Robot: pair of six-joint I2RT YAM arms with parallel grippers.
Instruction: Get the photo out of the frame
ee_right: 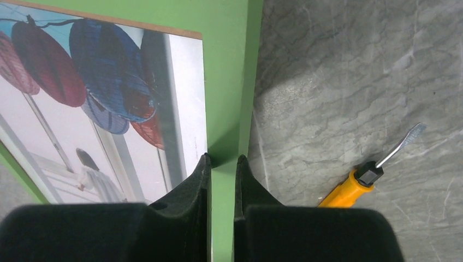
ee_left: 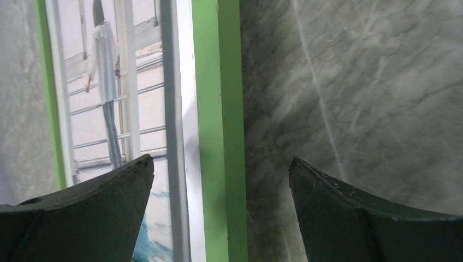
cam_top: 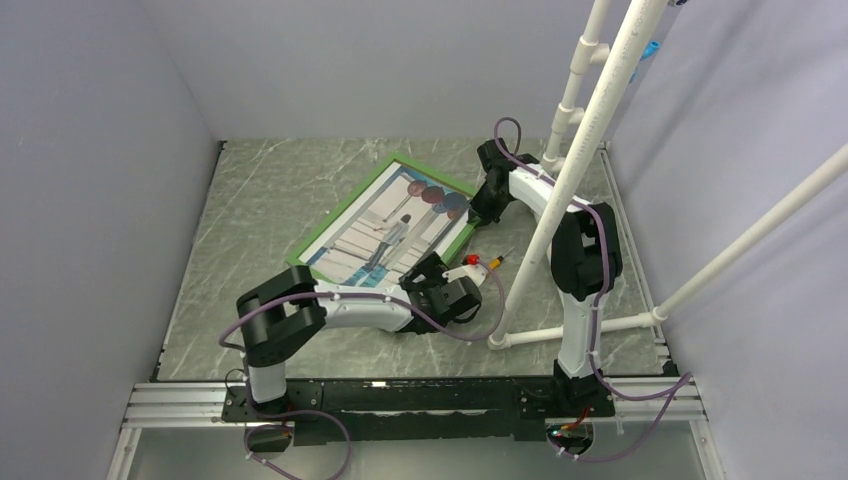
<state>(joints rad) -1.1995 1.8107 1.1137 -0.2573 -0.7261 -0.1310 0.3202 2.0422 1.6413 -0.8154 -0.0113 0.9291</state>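
The frame (cam_top: 432,172), green side up, lies askew on the marble table with the photo (cam_top: 385,235) inside it, showing a person on pale steps and dark round balloons. My right gripper (cam_top: 480,212) is at the frame's right side. In the right wrist view it (ee_right: 222,159) is shut on the green frame rail (ee_right: 229,65), one finger over the photo (ee_right: 82,82) and one outside. My left gripper (cam_top: 432,272) is at the near right corner. In the left wrist view it (ee_left: 221,159) is open, straddling the green rail (ee_left: 218,136) beside the photo (ee_left: 104,82).
A yellow-handled screwdriver (cam_top: 482,262) lies on the table just right of the frame, between the two grippers, and also shows in the right wrist view (ee_right: 349,188). White pipes (cam_top: 590,150) slant across the right side. Grey walls close in the table on three sides.
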